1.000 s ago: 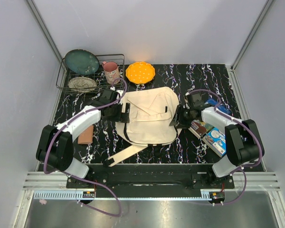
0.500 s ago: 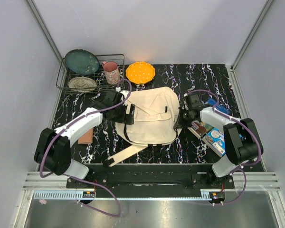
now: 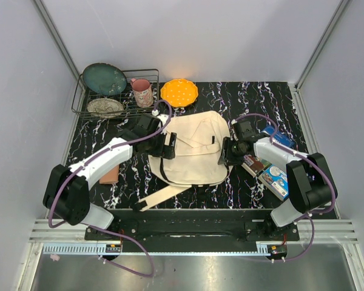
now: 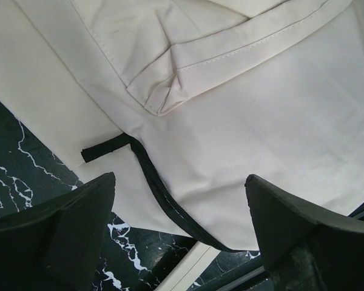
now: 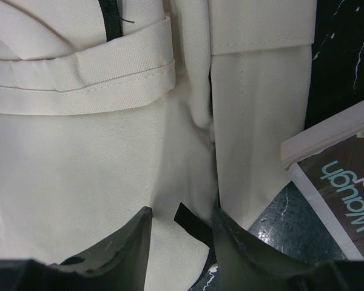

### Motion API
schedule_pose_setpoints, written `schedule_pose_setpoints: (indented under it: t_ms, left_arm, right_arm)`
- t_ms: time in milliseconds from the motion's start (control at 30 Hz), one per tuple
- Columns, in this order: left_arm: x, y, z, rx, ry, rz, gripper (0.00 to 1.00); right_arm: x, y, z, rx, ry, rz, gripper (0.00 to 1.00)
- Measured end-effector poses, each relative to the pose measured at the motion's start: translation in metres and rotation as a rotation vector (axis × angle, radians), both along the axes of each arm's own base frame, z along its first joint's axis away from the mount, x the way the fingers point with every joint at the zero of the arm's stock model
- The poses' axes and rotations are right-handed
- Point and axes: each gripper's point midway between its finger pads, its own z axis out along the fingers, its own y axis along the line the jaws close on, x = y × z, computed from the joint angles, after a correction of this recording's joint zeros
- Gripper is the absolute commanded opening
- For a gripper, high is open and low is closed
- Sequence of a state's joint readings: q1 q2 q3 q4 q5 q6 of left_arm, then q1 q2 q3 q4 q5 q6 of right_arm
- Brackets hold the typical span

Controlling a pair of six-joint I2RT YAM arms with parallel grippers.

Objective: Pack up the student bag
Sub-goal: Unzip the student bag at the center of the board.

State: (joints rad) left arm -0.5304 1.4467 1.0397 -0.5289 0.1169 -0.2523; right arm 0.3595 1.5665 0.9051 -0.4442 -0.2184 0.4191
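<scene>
Where student bag (image 3: 194,151) ends, left hand (image 4: 179,182) gapes

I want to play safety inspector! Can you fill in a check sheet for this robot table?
Surface: black marbled table.
Job's things: student bag lies flat mid-table, flap down.
Clutter: wire rack with teal plate and pink mug, orange plate at back; books right; brown flat item left.
Grippers: left gripper open over the bag's left edge; right gripper closing at its right edge, black tab between its jaws.
Cables: purple cables loop along both arms.
Surroundings: plain grey walls.
</scene>
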Motion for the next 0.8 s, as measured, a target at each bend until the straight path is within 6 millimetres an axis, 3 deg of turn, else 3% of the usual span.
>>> schedule_pose_setpoints:
  t_ms: [33,233,400,800]
  left_arm:
    - [-0.001,-0.001,0.000,0.000,0.001,-0.001,0.93]
    - [-0.004,-0.006,0.000,-0.003,0.003,-0.015,0.92]
    - [-0.005,-0.012,0.004,-0.009,-0.004,-0.027,0.92]
    - [-0.002,-0.028,0.021,-0.053,-0.031,-0.038,0.93]
  right_arm:
    - [0.000,0.000,0.000,-0.002,-0.002,0.003,0.35]
    - [0.001,-0.005,-0.002,-0.032,-0.008,0.003,0.00]
    - [0.001,-0.005,0.002,-0.027,-0.021,-0.001,0.00]
    - [-0.005,0.014,0.048,0.145,-0.097,-0.049,0.00]
